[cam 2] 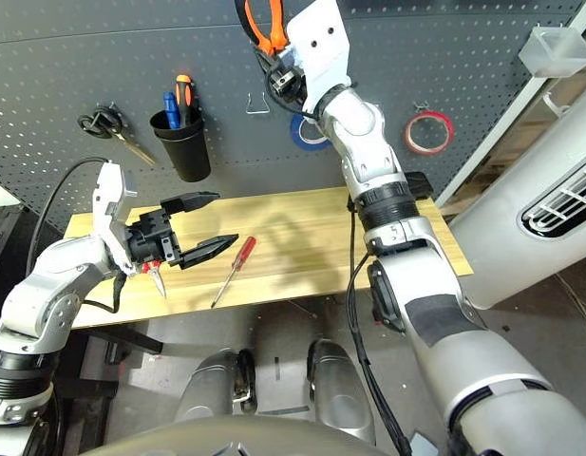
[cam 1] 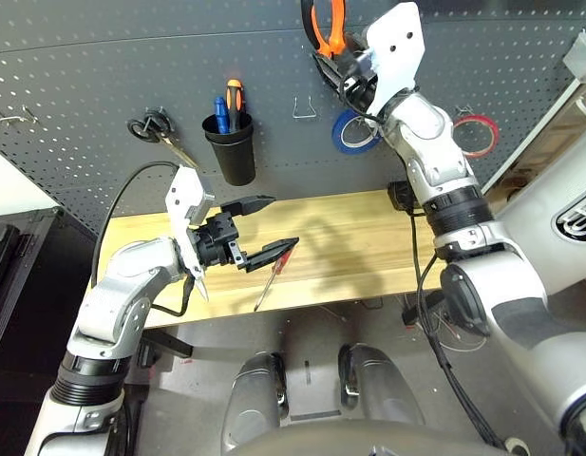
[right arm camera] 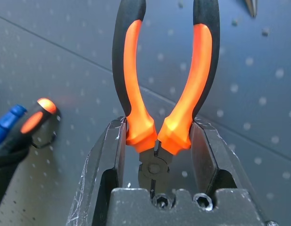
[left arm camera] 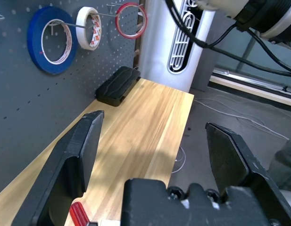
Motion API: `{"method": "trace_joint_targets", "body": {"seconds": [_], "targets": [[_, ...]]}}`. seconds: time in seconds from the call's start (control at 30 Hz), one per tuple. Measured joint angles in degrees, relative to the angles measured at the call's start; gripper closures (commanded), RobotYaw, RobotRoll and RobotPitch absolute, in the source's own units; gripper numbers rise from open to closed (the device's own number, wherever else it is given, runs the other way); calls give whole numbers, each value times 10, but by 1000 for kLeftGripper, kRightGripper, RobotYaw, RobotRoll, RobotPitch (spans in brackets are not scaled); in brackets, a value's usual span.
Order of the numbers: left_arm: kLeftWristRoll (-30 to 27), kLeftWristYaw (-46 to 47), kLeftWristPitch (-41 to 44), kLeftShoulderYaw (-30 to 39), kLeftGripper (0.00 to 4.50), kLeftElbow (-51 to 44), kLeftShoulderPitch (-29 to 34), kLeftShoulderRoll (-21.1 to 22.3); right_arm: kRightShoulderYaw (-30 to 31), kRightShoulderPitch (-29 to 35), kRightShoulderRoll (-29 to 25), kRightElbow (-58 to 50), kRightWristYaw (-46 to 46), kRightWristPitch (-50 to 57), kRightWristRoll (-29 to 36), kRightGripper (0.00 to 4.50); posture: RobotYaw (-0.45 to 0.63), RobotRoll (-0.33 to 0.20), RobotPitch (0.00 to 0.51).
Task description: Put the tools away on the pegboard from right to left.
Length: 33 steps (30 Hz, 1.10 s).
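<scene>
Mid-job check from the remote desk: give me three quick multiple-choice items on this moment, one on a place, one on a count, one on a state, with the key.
1. Where does the red-handled screwdriver lie?
A. In the black cup
B. On the wooden table
C. On a pegboard hook

2. How many tape rings hang on the pegboard?
A. One
B. Two
C. Three

3. What is the state of the right gripper?
A. Shut on the pliers
B. Open and empty
C. Shut on the scissors

Key:
1 B: it rests flat on the table beside the open left gripper.
2 C: the left wrist view shows a blue tape roll, a white tape roll and a red tape ring.
3 A: its fingers clamp the orange-and-black pliers near the pivot.
</scene>
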Motion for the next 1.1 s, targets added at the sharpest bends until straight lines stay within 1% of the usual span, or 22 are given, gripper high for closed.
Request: {"method": "trace_joint_targets", "body": {"seconds": [0.13, 0.47, 0.57, 0.6, 0.67, 0.83, 1.1], "targets": [[0, 2, 4, 0, 0, -10, 2, 0, -2, -29, 16, 64, -5, -33, -2, 2417, -18, 0, 43], [0, 10, 12, 0, 0, -28, 19, 0, -9, -76, 38, 171, -16, -75, -3, 2417, 10, 0, 54], [0, 15, 13, 0, 0, -31, 22, -3, -10, -82, 39, 192, -18, -84, -8, 2417, 13, 0, 59], [0, 18, 13, 0, 0, -31, 22, -5, -10, -83, 39, 198, -19, -86, -11, 2417, 16, 0, 72], [-1, 23, 15, 0, 0, -35, 23, -7, -9, -85, 39, 213, -23, -88, -19, 2417, 14, 0, 79], [-6, 29, 27, 0, 0, -56, 29, -6, -10, -88, 39, 230, -33, -92, -30, 2417, 9, 0, 86], [-11, 37, 42, 0, 0, -59, 23, -5, -12, -89, 43, 241, -37, -95, -30, 2417, 32, 0, 89]]}}
